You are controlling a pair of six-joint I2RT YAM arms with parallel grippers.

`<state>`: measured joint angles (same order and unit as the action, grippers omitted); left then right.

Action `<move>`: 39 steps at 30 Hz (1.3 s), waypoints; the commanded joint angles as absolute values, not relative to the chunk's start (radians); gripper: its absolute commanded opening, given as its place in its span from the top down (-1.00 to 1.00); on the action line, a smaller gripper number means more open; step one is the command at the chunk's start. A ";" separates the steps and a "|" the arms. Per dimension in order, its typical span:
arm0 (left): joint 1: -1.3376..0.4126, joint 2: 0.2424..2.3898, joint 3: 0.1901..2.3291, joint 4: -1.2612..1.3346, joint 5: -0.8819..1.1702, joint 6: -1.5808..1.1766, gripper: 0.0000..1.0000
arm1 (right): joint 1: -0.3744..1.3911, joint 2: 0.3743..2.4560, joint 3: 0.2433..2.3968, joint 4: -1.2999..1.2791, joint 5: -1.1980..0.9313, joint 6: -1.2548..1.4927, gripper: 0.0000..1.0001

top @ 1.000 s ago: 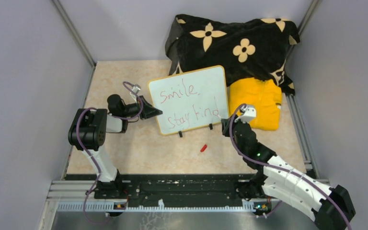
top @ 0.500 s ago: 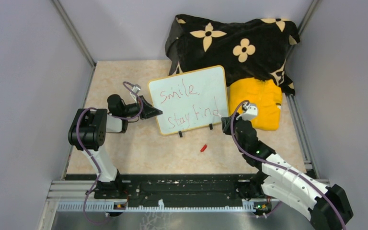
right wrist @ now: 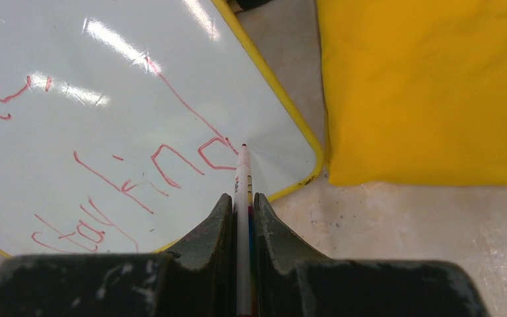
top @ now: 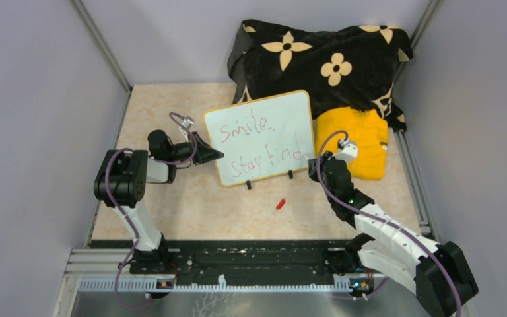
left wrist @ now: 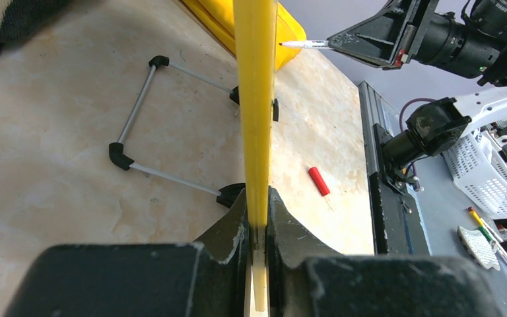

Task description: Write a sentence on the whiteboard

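The small whiteboard with a thin yellow frame and two black feet [top: 284, 115] stands tilted near the middle of the beige stone-patterned table [top: 165, 205]. The red handwritten sentence [top: 264, 160] runs across it in two lines: "smile" above, "stay" and a last word I can't read for sure below.

At the board's 9 o'clock edge, the left gripper [left wrist: 257, 198] is clamped on the yellow frame, fingers pressed against either face. At about 4 o'clock, the right gripper [right wrist: 241, 201] is clenched around a slim white marker pen with red markings [right wrist: 242, 175], whose tip sits on the glossy surface right by the last letter, close to the lower right corner.

A small red pen cap [top: 280, 204] lies on the table at 6 o'clock from the board, apart from its feet. A folded yellow cloth [top: 360, 142] lies at 3 o'clock, and a black blanket with cream flowers [top: 330, 59] is heaped at 12 o'clock behind.
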<state>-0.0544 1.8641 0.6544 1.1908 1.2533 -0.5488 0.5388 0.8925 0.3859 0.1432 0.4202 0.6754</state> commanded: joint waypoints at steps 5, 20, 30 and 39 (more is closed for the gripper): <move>-0.064 1.907 0.645 1.084 1.214 -0.488 1.00 | 0.514 0.909 0.373 0.236 0.399 0.714 1.00; -0.064 1.905 0.646 1.080 1.213 -0.485 1.00 | 0.483 0.942 0.358 0.246 0.372 0.731 1.00; -0.064 1.907 0.646 1.081 1.212 -0.486 1.00 | 0.483 0.887 0.335 0.198 0.363 0.746 1.00; -0.064 1.902 0.642 1.088 1.210 -0.486 1.00 | 0.484 0.751 0.397 0.113 0.330 0.745 1.00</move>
